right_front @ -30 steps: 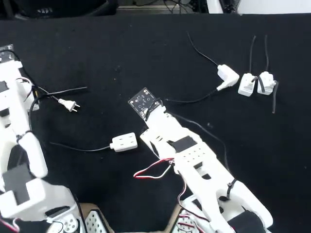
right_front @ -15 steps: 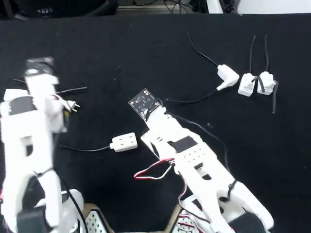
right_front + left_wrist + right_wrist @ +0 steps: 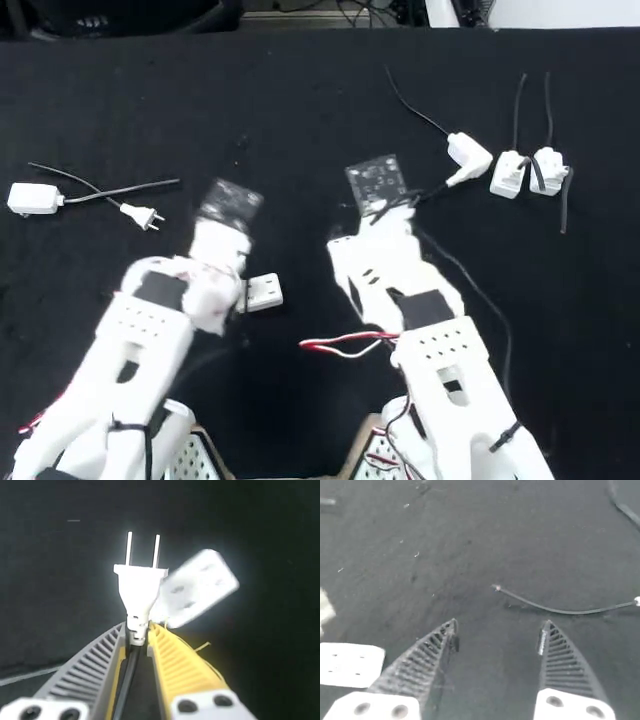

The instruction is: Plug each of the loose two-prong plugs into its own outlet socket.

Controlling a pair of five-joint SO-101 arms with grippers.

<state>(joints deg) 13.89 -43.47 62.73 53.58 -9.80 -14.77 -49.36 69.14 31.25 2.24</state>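
On the left-centre of the black table cloth (image 3: 300, 100), the left arm (image 3: 150, 320) sits with its wrist end just beside the white outlet block (image 3: 264, 292). In the high view I can't tell whether they touch.

- Left gripper (image 3: 137, 627): jaws nearly closed, clamped on the base of a white two-prong plug (image 3: 139, 582) where its black cord comes out. The prongs point straight away from the gripper. The outlet block (image 3: 200, 587) lies just past the plug, off to one side and tilted. The prongs aren't in it.
- Right gripper (image 3: 499, 626): jaws spread wide with nothing between them, hanging over bare cloth. A thin black cable (image 3: 555, 611) runs across the cloth beyond the fingertips. A white slotted block (image 3: 350, 664) is at the frame edge; can't tell which block it is.
- Right arm (image 3: 420, 310): mid-table, wrist end pointing toward the far middle of the table.

Other task hardware:
- Second two-prong plug (image 3: 140, 213): lies loose at far left, with its cord crossing that of a small white box (image 3: 30, 198).
- Angled white plug (image 3: 467, 157): far right, lying on the cloth.
- Two white cable-end blocks (image 3: 508, 173) (image 3: 547, 170): just beside that plug, side by side and touching. Can't tell plug from socket there.
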